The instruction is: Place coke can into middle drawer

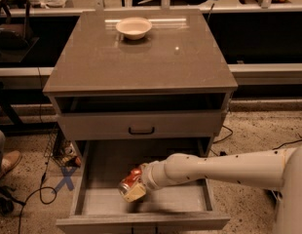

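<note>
The coke can (129, 180) is orange-red with a silver end and lies tilted on its side in my gripper (133, 185). The gripper is opening around it, with a cream fingertip (136, 194) showing below the can. The white arm reaches in from the right. The can hangs low over the floor of the open middle drawer (107, 201), left of its centre. I cannot tell whether the can touches the floor.
A cream bowl (134, 28) sits at the back of the cabinet's grey top (141, 62). Above the open drawer is a shut drawer front with a black handle (141, 130). Cables, a blue cross mark (66, 179) and a person's shoe (7, 162) are on the floor at left.
</note>
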Action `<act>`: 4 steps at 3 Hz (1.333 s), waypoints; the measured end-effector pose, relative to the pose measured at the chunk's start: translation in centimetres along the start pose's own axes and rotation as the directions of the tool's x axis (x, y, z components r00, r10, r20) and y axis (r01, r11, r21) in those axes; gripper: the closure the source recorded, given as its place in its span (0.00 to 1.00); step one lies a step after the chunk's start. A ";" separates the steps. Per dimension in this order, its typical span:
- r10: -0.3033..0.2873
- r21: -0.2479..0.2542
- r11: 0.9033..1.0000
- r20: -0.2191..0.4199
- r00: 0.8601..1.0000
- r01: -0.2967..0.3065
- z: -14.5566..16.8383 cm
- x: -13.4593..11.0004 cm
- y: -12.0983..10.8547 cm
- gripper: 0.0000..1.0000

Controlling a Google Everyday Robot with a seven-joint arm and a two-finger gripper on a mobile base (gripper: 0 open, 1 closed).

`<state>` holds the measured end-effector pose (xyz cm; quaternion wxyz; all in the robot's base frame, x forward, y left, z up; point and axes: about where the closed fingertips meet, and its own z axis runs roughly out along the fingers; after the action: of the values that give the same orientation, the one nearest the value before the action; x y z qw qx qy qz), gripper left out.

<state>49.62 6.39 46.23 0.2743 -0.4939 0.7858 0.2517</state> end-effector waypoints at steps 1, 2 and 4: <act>0.028 0.010 1.000 0.015 1.000 -0.028 2.3 -0.4 -0.9 0.59; 0.041 0.018 0.999 0.025 0.999 -0.042 3.9 -1.1 -1.3 0.34; 0.044 0.023 0.999 0.040 0.998 -0.045 4.7 -2.0 -1.5 0.00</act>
<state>52.57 10.29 44.01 0.2900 -0.4678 0.7940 0.2583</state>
